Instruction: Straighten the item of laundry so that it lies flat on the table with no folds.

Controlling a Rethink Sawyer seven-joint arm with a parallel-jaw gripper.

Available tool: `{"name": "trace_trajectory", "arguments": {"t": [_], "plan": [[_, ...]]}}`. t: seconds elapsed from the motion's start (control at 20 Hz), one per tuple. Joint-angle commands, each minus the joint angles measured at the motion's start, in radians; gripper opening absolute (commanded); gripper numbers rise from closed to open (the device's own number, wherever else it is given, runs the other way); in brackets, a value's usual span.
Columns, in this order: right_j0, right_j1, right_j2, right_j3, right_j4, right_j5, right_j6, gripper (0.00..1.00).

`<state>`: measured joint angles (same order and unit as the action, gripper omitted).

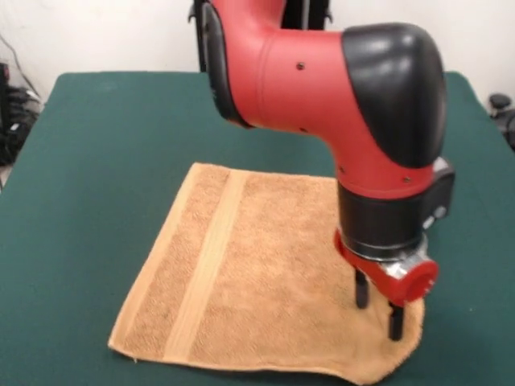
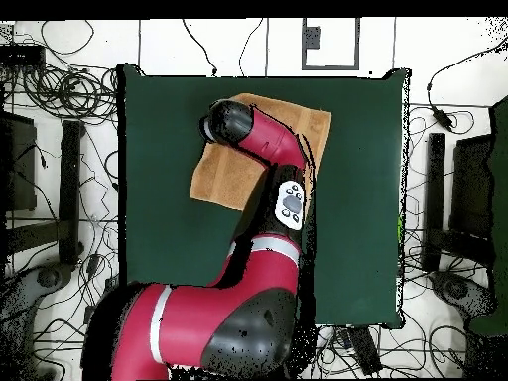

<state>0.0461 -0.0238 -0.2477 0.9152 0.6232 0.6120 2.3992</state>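
Note:
The orange-tan towel, the item of laundry, lies spread on the green table with a woven band running along its left part. Its near right corner looks slightly curled and wavy at the edge. My gripper stands upright over that near right corner, its two black fingers apart and their tips down at the cloth, with nothing clamped between them. In the overhead view the towel sits near the table's far edge, and my arm's black wrist covers the gripper and part of the cloth.
My red arm reaches across the table's middle from the base side. Cables and dark equipment crowd the floor on both sides of the table. Green cloth surrounds the towel on every side.

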Motion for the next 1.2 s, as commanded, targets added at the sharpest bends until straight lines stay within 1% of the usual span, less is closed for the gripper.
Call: {"name": "trace_trajectory", "arguments": {"t": [0.05,0.2,0.35,0.55,0.7,0.75,0.85,0.95,1.05,1.15,1.2], "plan": [[0.079,0.210,0.055,-0.161,0.106,-0.036,0.414,1.00],[0.087,0.245,0.024,-0.212,0.125,-0.037,0.449,1.00],[0.086,0.265,-0.010,-0.232,0.116,-0.022,0.448,1.00],[0.094,0.266,-0.074,-0.216,0.082,0.006,0.453,1.00],[0.095,0.257,-0.103,-0.196,0.064,0.013,0.455,1.00],[0.097,0.234,-0.109,-0.171,0.056,0.028,0.451,1.00],[0.097,0.134,-0.088,-0.065,0.044,0.063,0.408,1.00],[0.105,0.043,-0.120,0.016,0.026,0.098,0.391,1.00],[0.110,-0.050,-0.192,0.073,-0.015,0.180,0.367,1.00],[0.107,-0.125,-0.259,0.090,-0.059,0.289,0.345,1.00],[0.096,-0.154,-0.267,0.094,-0.076,0.334,0.322,1.00]]}}
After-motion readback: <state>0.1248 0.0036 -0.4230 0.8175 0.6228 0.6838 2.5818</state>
